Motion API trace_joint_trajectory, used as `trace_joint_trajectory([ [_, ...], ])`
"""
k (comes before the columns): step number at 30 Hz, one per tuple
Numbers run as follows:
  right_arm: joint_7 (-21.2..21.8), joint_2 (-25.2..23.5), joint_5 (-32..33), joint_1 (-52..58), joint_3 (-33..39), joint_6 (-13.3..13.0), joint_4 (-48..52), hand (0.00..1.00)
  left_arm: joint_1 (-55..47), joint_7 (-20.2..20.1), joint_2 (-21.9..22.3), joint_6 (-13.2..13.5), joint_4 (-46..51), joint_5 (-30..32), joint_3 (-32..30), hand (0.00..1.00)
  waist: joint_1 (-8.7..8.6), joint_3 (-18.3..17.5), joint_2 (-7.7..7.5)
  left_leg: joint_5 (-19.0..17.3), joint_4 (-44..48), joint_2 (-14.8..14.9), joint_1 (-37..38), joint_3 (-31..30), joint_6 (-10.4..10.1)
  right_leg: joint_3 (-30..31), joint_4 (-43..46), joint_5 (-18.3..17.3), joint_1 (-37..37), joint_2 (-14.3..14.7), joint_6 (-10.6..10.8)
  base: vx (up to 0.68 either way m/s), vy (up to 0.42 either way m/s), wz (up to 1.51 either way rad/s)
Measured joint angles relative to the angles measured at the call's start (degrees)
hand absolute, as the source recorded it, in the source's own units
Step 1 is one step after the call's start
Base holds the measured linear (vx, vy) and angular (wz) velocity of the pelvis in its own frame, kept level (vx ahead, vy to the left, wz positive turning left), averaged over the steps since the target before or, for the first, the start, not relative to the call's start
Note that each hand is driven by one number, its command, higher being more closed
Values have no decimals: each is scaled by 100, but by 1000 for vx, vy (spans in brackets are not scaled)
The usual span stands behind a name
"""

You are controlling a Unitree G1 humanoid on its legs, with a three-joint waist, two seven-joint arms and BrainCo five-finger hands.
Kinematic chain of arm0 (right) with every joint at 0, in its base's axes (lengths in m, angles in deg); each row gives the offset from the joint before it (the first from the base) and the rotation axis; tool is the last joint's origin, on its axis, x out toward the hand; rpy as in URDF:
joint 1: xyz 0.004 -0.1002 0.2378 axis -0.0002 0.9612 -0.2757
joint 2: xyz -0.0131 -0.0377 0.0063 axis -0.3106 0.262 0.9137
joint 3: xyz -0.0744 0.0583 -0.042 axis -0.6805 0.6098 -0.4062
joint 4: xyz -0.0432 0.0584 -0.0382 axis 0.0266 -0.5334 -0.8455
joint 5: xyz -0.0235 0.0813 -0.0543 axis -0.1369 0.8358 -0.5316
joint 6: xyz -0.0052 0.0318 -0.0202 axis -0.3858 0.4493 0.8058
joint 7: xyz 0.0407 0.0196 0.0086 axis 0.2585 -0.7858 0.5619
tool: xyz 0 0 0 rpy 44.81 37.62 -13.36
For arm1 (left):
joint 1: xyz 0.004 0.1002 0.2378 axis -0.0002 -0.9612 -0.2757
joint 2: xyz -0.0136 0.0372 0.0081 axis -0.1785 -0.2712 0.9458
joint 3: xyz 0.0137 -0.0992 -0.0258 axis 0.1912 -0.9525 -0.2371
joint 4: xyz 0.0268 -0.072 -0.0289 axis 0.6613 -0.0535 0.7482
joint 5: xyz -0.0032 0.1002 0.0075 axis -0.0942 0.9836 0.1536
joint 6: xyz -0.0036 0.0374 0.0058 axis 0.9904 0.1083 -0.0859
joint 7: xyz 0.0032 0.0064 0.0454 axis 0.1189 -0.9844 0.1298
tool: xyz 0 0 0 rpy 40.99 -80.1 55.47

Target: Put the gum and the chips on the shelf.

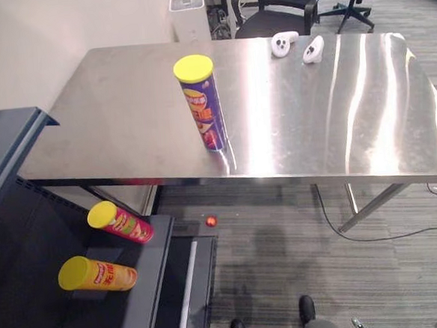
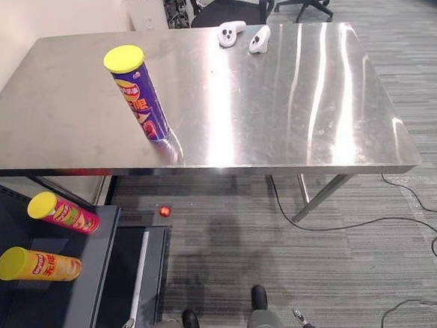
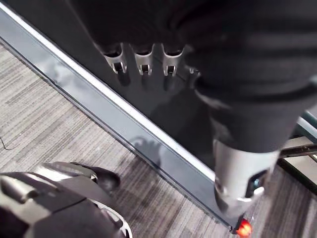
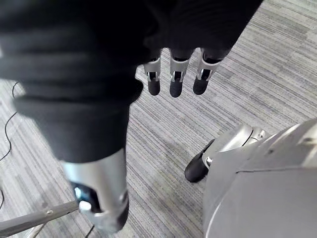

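Floor (image 1: 285, 264): grey striped carpet; office chairs (image 1: 279, 6) and a white bin (image 1: 188, 16) behind the worktop.
Shelf (image 1: 27, 222): dark, at far left, lower than the worktop.
On shelf: yellow chips can (image 1: 99, 275) and pink chips can (image 1: 121, 223), both upright, yellow lids, apart.
Left hand (image 3: 144, 63): hangs over the shelf's edge, fingers straight and apart, empty.
Worktop (image 1: 312, 112): steel; purple chips can (image 1: 202, 105) upright, yellow lid, left of centre, nearer the front edge.
Far edge: two white controllers (image 1: 284, 44), side by side.
Right hand (image 4: 171, 74): hangs over the carpet, fingers straight, empty.
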Motion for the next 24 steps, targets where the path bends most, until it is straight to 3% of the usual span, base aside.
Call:
trace_joint_trajectory([
  [7, 177, -1, 50, -20, 288, 21, -231, 0, -8, -131, -206, -23, -45, 8, 225, 0, 4, -85, -200, -22, 32, -97, -40, -27, 69, -124, 247, -26, -162, -104, -32, -78, 17, -2],
  [10, 164, -7, 268, 59, 756, 54, -291, 0, -31, -162, -220, -28, -81, 22, 150, 0, -2, -217, -224, 7, 17, -129, -107, -151, 114, -244, 25, 15, -67, -164, -21, -53, -2, 18],
  [14, 3, 67, 913, -1, 1887, 42, -235, 0, -108, -169, -175, -37, -99, 27, -256, 0, 4, -455, -229, 46, -112, -193, -103, -184, 147, -328, -418, 227, 87, -187, -6, 2, -6, 5],
  [18, -325, 526, 1535, -131, 3061, -30, 33, 0, -127, -176, -10, -75, -99, 31, -665, 0, -19, -616, -197, 73, -271, -242, 77, -236, 150, -499, -526, 296, 286, -202, 21, 58, -1, 7],
  [21, -549, 975, 1729, -292, 3549, -115, 308, 0, -118, -175, 18, -80, -97, 32, -744, 0, -49, -767, -169, 72, -278, -254, 90, -348, 152, -657, -530, 288, 357, -214, 14, 42, 5, 16],
  [24, -819, 1365, 1732, -520, 3647, -180, 1005, 0, -121, -172, 4, -79, -97, 34, -727, 0, -151, -824, -245, 73, -279, -266, 91, -452, 156, -755, -529, 270, 405, -231, -4, -1, -16, 15],
])
